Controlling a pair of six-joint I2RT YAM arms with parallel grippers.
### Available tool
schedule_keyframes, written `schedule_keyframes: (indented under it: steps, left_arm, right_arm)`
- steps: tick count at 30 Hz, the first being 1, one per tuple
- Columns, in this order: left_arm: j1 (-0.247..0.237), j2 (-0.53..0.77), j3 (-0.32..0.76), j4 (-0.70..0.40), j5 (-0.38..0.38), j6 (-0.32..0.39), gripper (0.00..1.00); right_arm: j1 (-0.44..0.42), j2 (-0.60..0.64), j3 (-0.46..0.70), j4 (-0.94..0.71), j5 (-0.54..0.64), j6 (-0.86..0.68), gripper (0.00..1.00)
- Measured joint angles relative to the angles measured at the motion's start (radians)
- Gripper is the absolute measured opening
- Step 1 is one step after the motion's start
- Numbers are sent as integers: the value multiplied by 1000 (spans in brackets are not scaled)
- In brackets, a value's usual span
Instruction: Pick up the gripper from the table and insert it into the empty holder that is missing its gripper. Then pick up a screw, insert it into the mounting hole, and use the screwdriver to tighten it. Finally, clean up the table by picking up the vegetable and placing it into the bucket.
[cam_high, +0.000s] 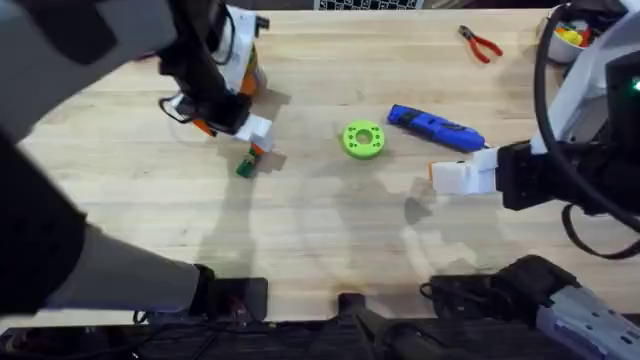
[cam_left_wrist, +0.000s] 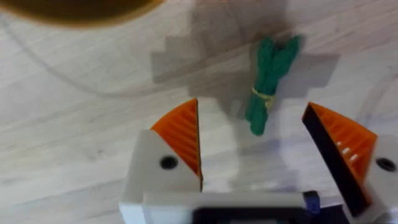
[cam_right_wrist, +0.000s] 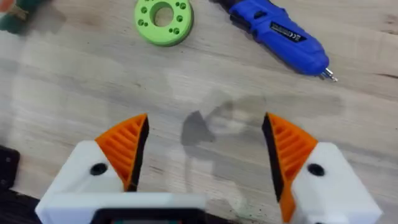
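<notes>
Dark-green toy vegetable is what's left: a small leafy bunch tied with a thin yellowish band, stem end toward my left gripper, lying flat on the bare wood table. Overhead it sits at about 9 o'clock from the lime-green disc, just below my left fingers.

Progress, as I judge it: both my grippers carry orange pads on both white fingers, so the fingertip fit looks done. No loose wedge or screw visible on the table; I can't confirm the screw is tight. The blue screwdriver lies flat at 3 o'clock from the disc, tip pointing toward my right gripper. So I read this as the cleanup step, not yet started: vegetable not gripped, not in the bucket.

Left hand: jaws spread wide, holding nothing, hovering with the vegetable's stem end just ahead of the gap and between the pad lines. Right hand: jaws also wide apart, empty, over bare wood at about 3 o'clock from the disc, well apart from the vegetable.

Orange-brown bucket is at 12 o'clock from the vegetable, near, partly behind my left arm. Red-handled pliers are far off at 1 o'clock.

Left: grasp vegetable, lift, drop in bucket.
</notes>
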Motion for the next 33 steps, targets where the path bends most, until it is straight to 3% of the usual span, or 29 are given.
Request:
schedule_keyframes:
  steps: [6,12,14,16,20,21,33]
  left_arm:
    - [-7,76,-73,77,4,0,986]
    - [-40,67,-133,148,-13,-6,980]
    - [-43,63,-136,155,-8,-7,897]
    - [-44,63,-137,158,-6,-7,735]
    - [-46,62,-137,160,8,-8,110]
    - [-47,58,-136,161,4,-6,38]
    - [-52,49,-74,108,16,-8,25]
  right_arm:
    - [0,0,0,0,0,0,992]
    - [0,0,0,0,0,0,992]
    - [0,0,0,0,0,0,991]
    - [0,0,0,0,0,0,991]
    - [0,0,0,0,0,0,993]
    - [0,0,0,0,0,0,992]
    - [0,0,0,0,0,0,991]
